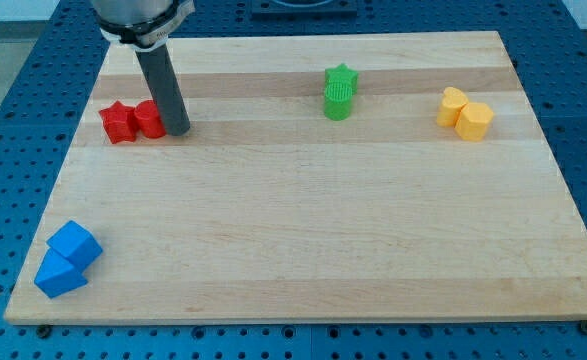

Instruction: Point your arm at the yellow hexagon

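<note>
Tool far left of yellow hexagon

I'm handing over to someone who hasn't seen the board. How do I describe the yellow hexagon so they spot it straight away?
Start at the wooden board and go to its top corner on the view's right, where the only two yellow blocks touch. The yellow hexagon is the one nearer the view's right and slightly lower; its neighbour, the other yellow block, is rounder. My tip is far across the board, beside the red blocks.

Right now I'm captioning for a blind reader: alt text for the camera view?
My tip rests beside the red blocks at the board's upper left, far from the yellow blocks at upper right; green blocks top centre, blue blocks lower left.
</note>
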You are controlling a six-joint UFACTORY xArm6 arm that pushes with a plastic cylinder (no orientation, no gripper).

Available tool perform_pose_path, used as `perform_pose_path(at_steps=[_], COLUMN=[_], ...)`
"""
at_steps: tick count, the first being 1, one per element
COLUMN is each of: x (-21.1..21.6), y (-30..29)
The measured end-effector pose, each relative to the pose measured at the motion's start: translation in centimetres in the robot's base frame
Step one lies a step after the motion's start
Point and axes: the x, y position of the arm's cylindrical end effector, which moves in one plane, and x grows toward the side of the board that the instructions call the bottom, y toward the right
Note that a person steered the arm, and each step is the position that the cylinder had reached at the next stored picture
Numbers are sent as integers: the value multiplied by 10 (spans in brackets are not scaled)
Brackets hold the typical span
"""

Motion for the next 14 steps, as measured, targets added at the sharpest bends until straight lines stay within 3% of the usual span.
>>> perform_pose_path(at_steps=[2, 11, 13, 14], x=[0, 21, 66, 128], y=[12, 262, 326, 333])
